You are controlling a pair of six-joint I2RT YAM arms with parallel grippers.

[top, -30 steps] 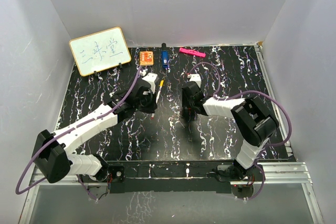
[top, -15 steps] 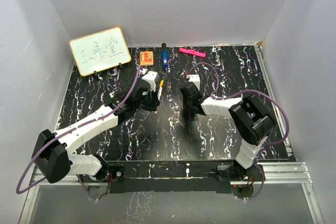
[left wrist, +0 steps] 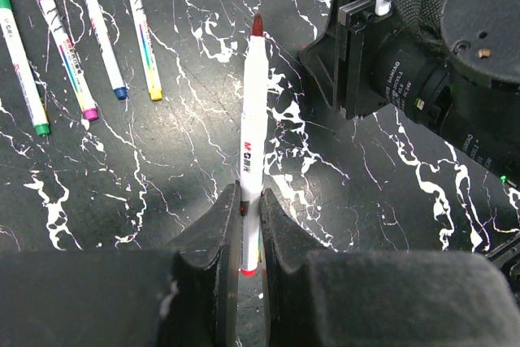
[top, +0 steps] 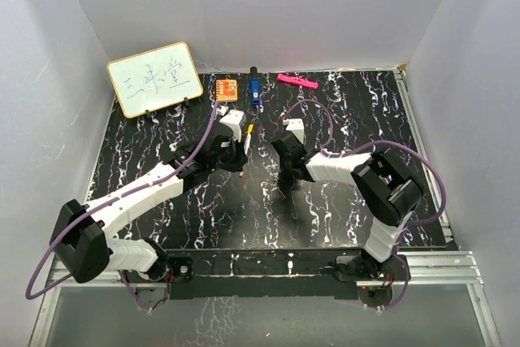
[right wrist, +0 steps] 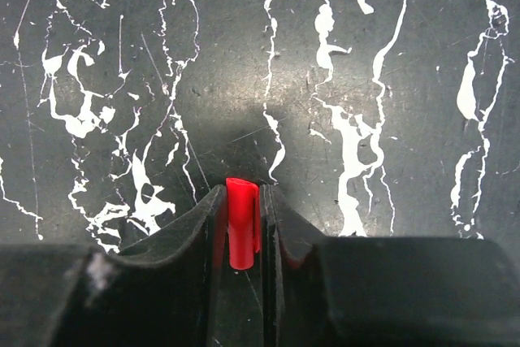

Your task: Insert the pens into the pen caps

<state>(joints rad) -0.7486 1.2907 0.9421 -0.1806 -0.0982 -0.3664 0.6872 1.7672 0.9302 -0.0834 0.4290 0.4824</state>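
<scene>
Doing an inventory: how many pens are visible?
5: green pen, pink pen, blue pen and yellow pen lie side by side; red pen sits in left jaws. Others may hide.

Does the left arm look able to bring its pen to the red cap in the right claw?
Probably yes: the left claw grips the white red-tipped pen, tip bared, near the right claw holding the stubby red plastic cap; nothing lies between.

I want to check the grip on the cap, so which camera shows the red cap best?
The right wrist view: the red cap sits centre frame, pinched between the fingers of the right gripper. In the top external view that gripper hides it; in the left wrist view I cannot make it out.
</scene>
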